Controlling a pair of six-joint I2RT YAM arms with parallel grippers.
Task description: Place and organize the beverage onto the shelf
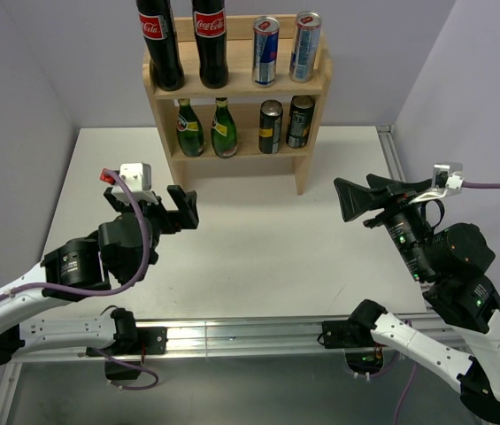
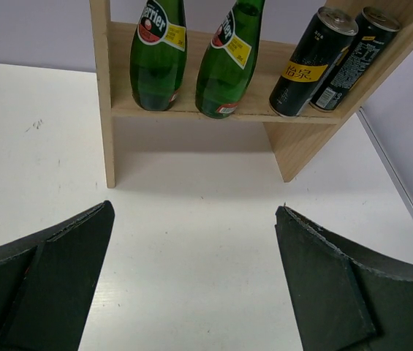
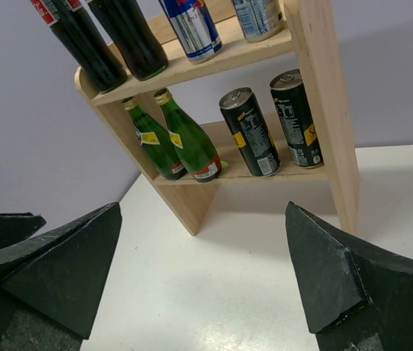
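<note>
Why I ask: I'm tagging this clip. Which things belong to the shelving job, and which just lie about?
Job: shelf, cola bottles, silver-blue cans, green bottles, black cans.
Just about: table, purple cable.

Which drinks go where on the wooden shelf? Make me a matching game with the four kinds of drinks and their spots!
Drinks on the shelf:
1. cola bottles
2. silver-and-blue cans
3. green bottles
4. black cans

Spots:
A. lower tier, right side
B. top tier, left side
C. lower tier, left side
D. top tier, right side

Pairs: 1-B, 2-D, 3-C, 4-A.
</note>
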